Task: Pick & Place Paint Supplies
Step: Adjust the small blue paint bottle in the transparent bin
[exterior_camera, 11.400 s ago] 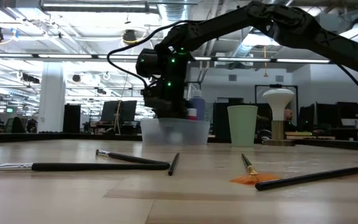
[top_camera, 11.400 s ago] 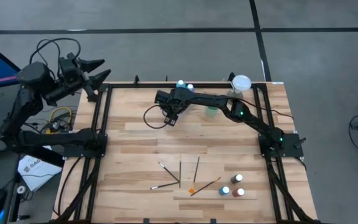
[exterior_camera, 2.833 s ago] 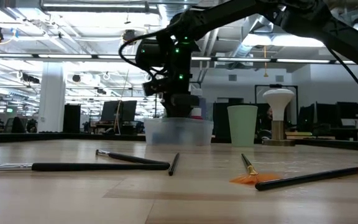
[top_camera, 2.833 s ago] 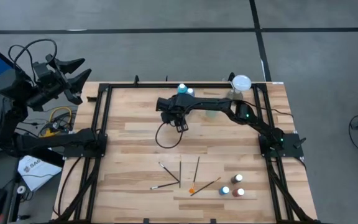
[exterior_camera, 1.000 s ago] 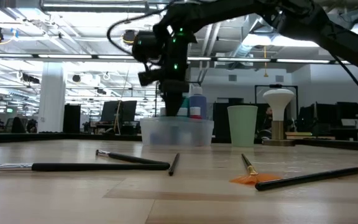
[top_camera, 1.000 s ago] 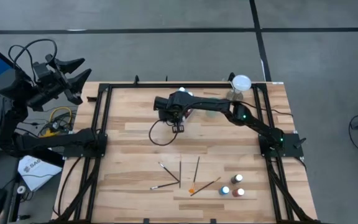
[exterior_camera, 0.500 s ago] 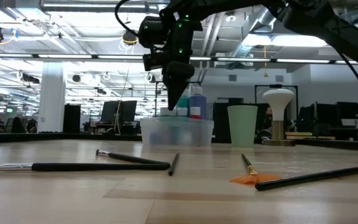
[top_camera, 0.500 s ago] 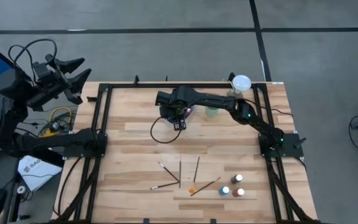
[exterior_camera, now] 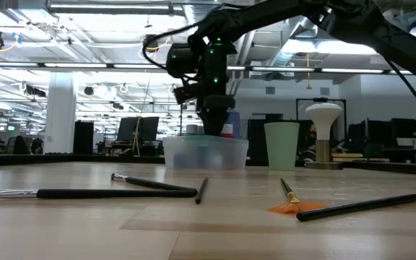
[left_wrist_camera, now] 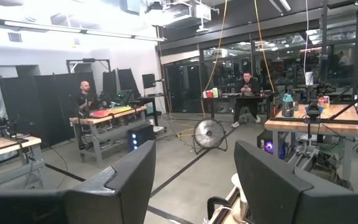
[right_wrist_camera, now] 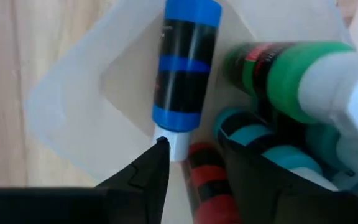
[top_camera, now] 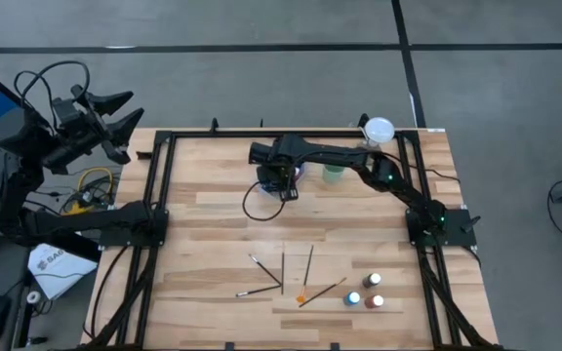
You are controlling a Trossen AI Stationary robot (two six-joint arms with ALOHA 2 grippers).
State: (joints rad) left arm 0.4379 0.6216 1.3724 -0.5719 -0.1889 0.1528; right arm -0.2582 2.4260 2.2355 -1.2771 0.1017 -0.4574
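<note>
My right gripper [top_camera: 283, 189] hangs open, pointing down into the clear tray [exterior_camera: 206, 153] at the table's far middle. In the right wrist view a blue paint bottle [right_wrist_camera: 185, 68] lies on its side on the tray floor [right_wrist_camera: 73, 93]. Beside it lie a green bottle [right_wrist_camera: 278, 74], a teal one [right_wrist_camera: 253, 134] and a red one [right_wrist_camera: 207, 180], which sits under the gap between my fingers [right_wrist_camera: 194, 149]. Several brushes [top_camera: 286, 273] and three bottles [top_camera: 364, 292] lie near the near edge. My left gripper [top_camera: 137, 112] waits open, raised off the far left corner. My right gripper has one fingertip [right_wrist_camera: 160, 146] right at the lying blue bottle's white cap [right_wrist_camera: 178, 146], coming from above. Whether it touches the cap, I cannot tell.
A pale green cup [exterior_camera: 282, 144] stands just right of the tray, and a white mushroom-shaped object [exterior_camera: 323, 137] stands at the far right corner. Brushes [exterior_camera: 121, 192] lie across the near half of the table. Bare wood spreads over the middle and left [top_camera: 203, 224].
My right gripper rose and tipped above the tray, shifted slightly toward the table's right, then came down near the tray's rim. The left arm has risen slightly and shifted sideways.
</note>
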